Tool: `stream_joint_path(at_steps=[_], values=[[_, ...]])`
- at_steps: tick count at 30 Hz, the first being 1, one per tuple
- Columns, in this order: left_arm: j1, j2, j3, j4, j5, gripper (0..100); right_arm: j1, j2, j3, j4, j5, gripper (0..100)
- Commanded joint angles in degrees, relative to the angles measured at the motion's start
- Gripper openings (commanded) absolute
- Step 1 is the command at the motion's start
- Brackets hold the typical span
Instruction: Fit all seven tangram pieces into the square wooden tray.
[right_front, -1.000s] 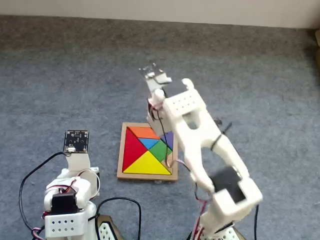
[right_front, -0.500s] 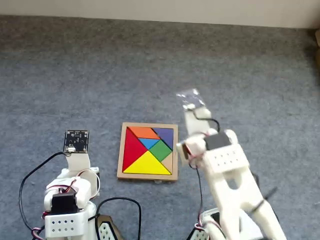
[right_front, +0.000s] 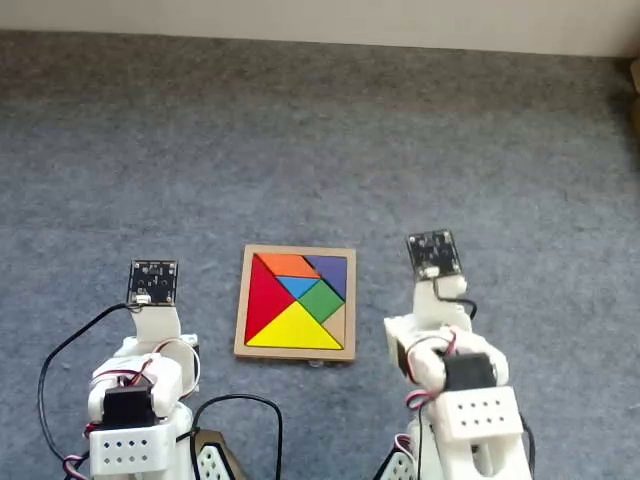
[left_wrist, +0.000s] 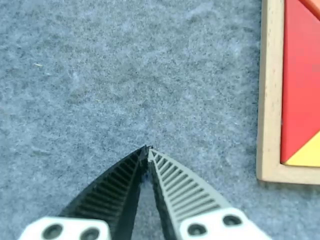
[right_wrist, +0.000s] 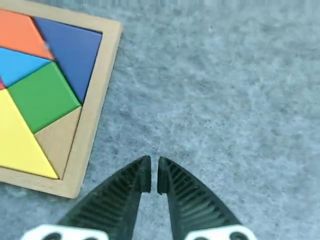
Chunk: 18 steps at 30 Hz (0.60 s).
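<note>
The square wooden tray (right_front: 295, 351) lies between the two arms. In it sit a red triangle (right_front: 262, 295), an orange piece (right_front: 287, 265), a violet-blue piece (right_front: 332, 270), a light blue triangle (right_front: 297, 286), a green square (right_front: 320, 300) and a yellow triangle (right_front: 292, 328). A tan triangle (right_wrist: 59, 140) fills the corner beside the green square; piece or bare floor, I cannot tell. My left gripper (left_wrist: 146, 150) is shut over the carpet beside the tray rim (left_wrist: 268, 100). My right gripper (right_wrist: 151, 172) is shut and holds nothing, just off the tray rim (right_wrist: 95, 105).
Grey carpet covers the whole surface, with open room beyond the tray and to both sides. The left arm (right_front: 140, 390) and right arm (right_front: 450, 370) are folded back near the front edge, one on each side of the tray. A pale wall runs along the back.
The right arm has drawn back from above the tray's right side and folded down to the tray's right. The left arm and the pieces have not moved.
</note>
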Motion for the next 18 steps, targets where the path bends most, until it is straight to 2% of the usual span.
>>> stream_joint_path(at_steps=[1, 11, 18], values=[[-0.04, -1.80, 1.10, 0.35, -0.44, 1, 0.92, -8.13, 3.91, -1.01, -0.53, 3.4], [-0.04, -1.80, 1.10, 0.35, -0.44, 1, 0.92, -32.84, 21.23, 0.66, -0.53, 3.4], [-0.04, -1.80, 1.10, 0.35, -0.44, 1, 0.92, -31.34, 22.73, 5.49, -0.53, 3.5]])
